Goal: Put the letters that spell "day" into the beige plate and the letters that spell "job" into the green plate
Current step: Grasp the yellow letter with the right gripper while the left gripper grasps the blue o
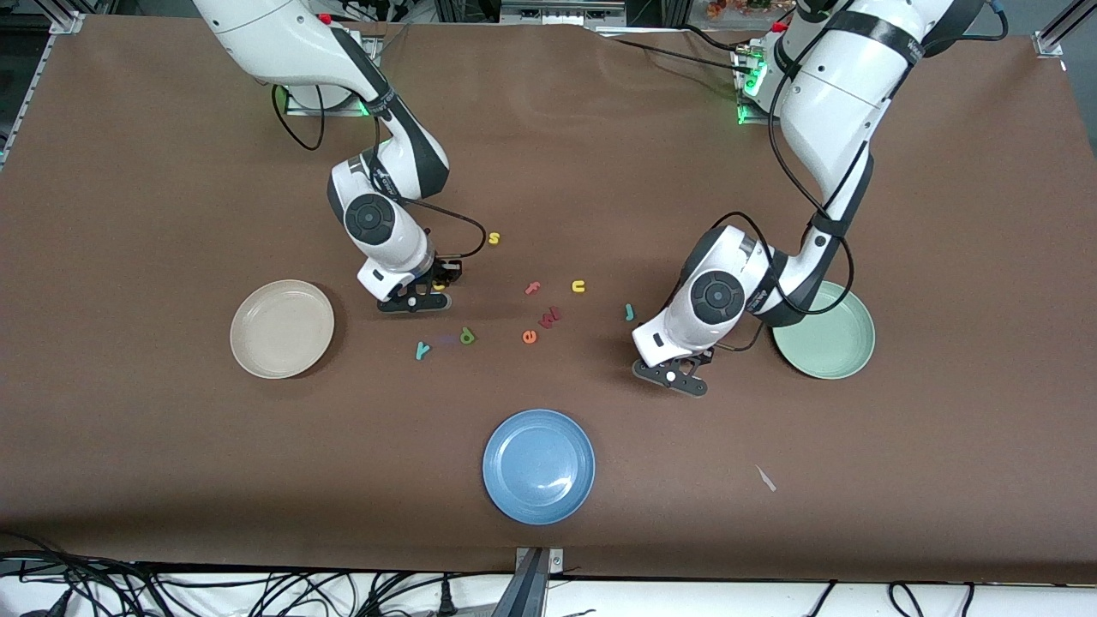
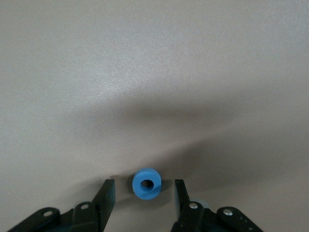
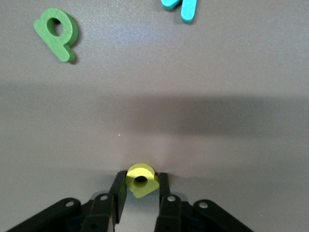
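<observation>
Foam letters lie scattered mid-table. The small yellow rounded foam letter (image 3: pixel 141 180) sits pinched between the right gripper's (image 3: pixel 140 191) fingers, low at the table near the round cream-beige shallow plate (image 1: pixel 282 328). The green stem-and-bowl foam letter (image 3: pixel 58 34) and teal foam y (image 3: pixel 182 7) lie nearer the front camera, just beside each other. The blue foam ring o (image 2: pixel 146 183) rests on the table between the left gripper's (image 2: pixel 145 195) half-spread fingers, untouched, beside the round pale mint-green shallow plate (image 1: pixel 844 351). The light-blue hooked foam j (image 1: pixel 629 312) lies nearby.
</observation>
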Controlling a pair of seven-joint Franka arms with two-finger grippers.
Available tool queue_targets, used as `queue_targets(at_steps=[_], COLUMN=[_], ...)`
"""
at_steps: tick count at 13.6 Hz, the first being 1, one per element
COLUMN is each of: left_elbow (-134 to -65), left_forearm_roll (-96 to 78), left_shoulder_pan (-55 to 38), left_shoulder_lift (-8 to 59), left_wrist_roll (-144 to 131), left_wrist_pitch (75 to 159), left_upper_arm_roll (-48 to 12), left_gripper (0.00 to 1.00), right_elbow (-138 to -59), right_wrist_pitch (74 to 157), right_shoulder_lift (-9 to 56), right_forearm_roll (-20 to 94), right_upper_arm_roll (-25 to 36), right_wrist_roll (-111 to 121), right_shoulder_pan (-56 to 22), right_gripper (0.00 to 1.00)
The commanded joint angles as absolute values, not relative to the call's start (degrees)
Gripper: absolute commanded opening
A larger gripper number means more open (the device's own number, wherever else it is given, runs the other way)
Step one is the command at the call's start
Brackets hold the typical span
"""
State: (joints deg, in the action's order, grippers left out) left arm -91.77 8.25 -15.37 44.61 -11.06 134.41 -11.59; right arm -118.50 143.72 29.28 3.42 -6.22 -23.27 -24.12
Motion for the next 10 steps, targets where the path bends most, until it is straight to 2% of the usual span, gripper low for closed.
queue_targets(at_steps=[1,4,5,6,10], left_elbow=[-92.2,-92.1,-92.2,-92.2,-92.3], left_forearm_roll=[9.6,9.8,9.8,9.8,9.8], left_shoulder_pan=[-16.1,-16.1,-15.9,-15.8,-15.2], left_shoulder_lift=[45.1,45.1,44.9,44.7,41.7], left_wrist_roll=[-12.4,-12.4,-12.4,-12.4,-12.6], left_wrist_pitch=[136.1,136.1,136.1,136.1,131.8], left_upper_arm_roll=[-11.5,-11.5,-11.5,-11.5,-11.6], left_gripper=[0.55,0.17,0.05,0.00,0.00], right_elbow=[-117.2,-114.1,-114.3,-114.9,-115.3], right_wrist_pitch=[142.6,131.6,131.0,130.9,131.7], right_shoulder_lift=[29.4,25.4,24.1,23.1,22.9], right_forearm_roll=[3.9,3.7,3.7,3.7,3.6], right_upper_arm_roll=[-6.2,-2.6,-0.6,1.3,8.5], right_wrist_roll=[-22.2,-20.3,-18.6,-17.5,-11.9], right_shoulder_pan=[-23.8,-23.6,-23.5,-23.5,-23.5], right_gripper=[0.13,0.12,0.12,0.12,0.13])
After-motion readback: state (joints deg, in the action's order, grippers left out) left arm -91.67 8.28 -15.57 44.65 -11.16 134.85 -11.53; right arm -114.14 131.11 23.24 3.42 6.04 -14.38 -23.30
